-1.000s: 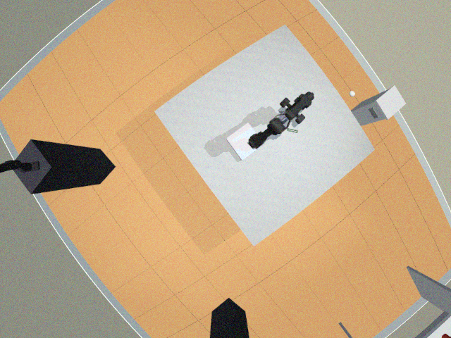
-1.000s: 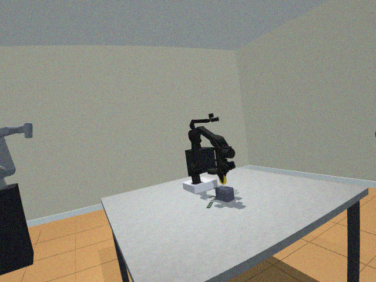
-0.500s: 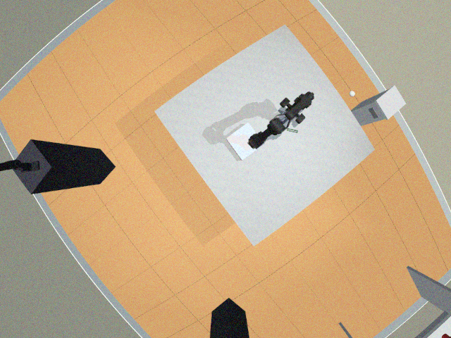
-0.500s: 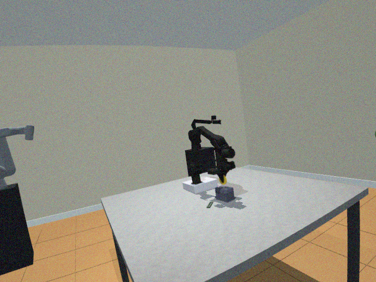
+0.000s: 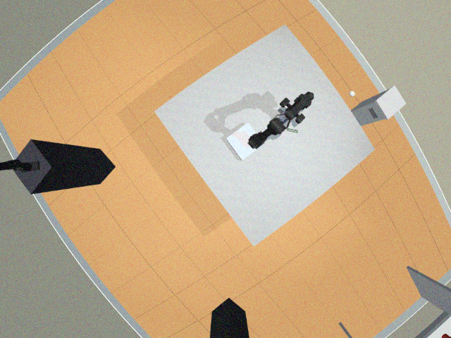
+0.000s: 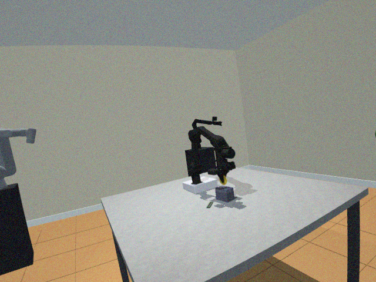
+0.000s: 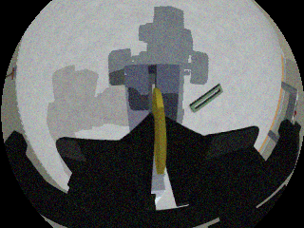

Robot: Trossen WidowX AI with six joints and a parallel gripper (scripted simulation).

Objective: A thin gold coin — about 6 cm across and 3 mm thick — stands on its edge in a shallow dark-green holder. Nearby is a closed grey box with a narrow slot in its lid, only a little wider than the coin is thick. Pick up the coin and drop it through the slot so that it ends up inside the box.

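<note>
- The arm [image 6: 209, 138] rises from its base, bends at the elbow and reaches forward and down.
- The gripper [image 6: 222, 177] points downward, its fingers clamped on the coin [image 7: 160, 133], held edge-on.

Grey table [image 6: 170, 230] carries grey box [image 6: 225, 194]; green holder [image 6: 209, 204]; white base [image 6: 198, 184].
</note>
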